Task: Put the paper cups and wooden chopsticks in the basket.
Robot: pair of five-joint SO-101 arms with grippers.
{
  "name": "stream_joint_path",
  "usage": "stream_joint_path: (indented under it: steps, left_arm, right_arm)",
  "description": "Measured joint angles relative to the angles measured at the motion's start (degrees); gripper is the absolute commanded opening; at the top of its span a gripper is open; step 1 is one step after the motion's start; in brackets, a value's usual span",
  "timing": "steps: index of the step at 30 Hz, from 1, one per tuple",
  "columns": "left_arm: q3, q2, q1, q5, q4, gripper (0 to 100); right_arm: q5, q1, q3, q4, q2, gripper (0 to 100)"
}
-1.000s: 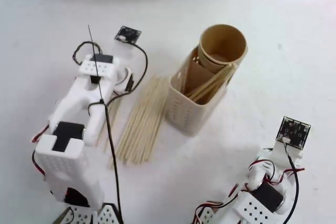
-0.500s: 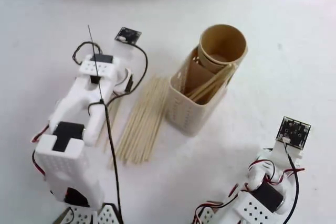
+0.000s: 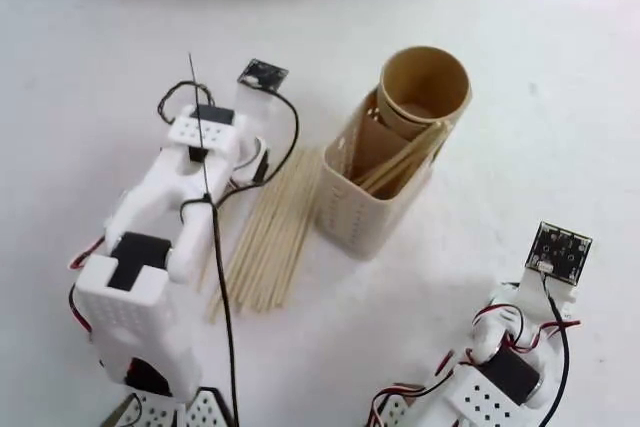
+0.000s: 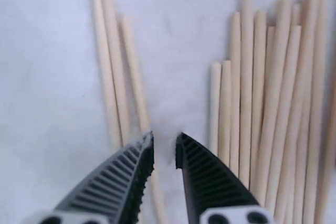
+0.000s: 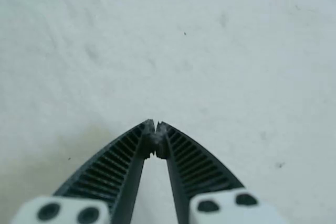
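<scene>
Since the left gripper (image 4: 164, 148) hangs narrowly parted over loose wooden chopsticks (image 4: 118, 77) lying on the tabletop (image 4: 47, 103) beside the basket (image 3: 365, 212), it should widen, straddle a few crosswise, then close low.

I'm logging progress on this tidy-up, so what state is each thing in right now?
Basket: upright on the table, partly filled.
Paper cups: nested, standing in the basket.
Chopsticks in the basket: leaning at a slant beside the cups.
Loose chopsticks: lying flat on the table beside the basket.
Left tool: slightly open, gripping nothing, over the loose chopsticks.
Right tool: shut, empty, over bare table.
</scene>
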Motion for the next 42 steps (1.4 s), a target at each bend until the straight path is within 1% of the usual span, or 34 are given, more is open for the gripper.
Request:
stream_joint_path:
  steps: [3, 9, 12, 15, 17, 23, 27, 37, 42]
  left_arm:
    - [-1.05, 2.81, 0.18, 0.0, 0.18, 9]
    - [-7.3, 6.86, 0.0, 1.58, 4.92, 9]
    - [-7.82, 6.95, 0.0, 1.58, 5.71, 9]
    - [-7.82, 6.33, 0.0, -0.88, 5.71, 9]
    - [-6.33, 4.66, 0.0, -0.88, 4.48, 9]
    - [3.43, -3.6, -1.05, -0.88, -1.76, 9]
    - [5.54, -5.98, -1.05, -0.97, -3.69, 9]
    - [5.45, -5.45, -1.05, -0.97, -4.13, 9]
    - [0.26, 0.18, -1.05, -0.88, -0.35, 9]
  right_arm:
    - [0.0, 0.0, 0.0, 0.0, 0.0, 1.8]
    - [0.0, 0.0, 0.0, 0.0, 0.0, 1.8]
    - [0.0, 0.0, 0.0, 0.0, 0.0, 1.8]
    - [0.0, 0.0, 0.0, 0.0, 0.0, 1.8]
    - [0.0, 0.0, 0.0, 0.0, 0.0, 1.8]
    - [0.0, 0.0, 0.0, 0.0, 0.0, 1.8]
    - [0.0, 0.0, 0.0, 0.0, 0.0, 1.8]
    - [0.0, 0.0, 0.0, 0.0, 0.0, 1.8]
    - [0.0, 0.0, 0.0, 0.0, 0.0, 1.8]
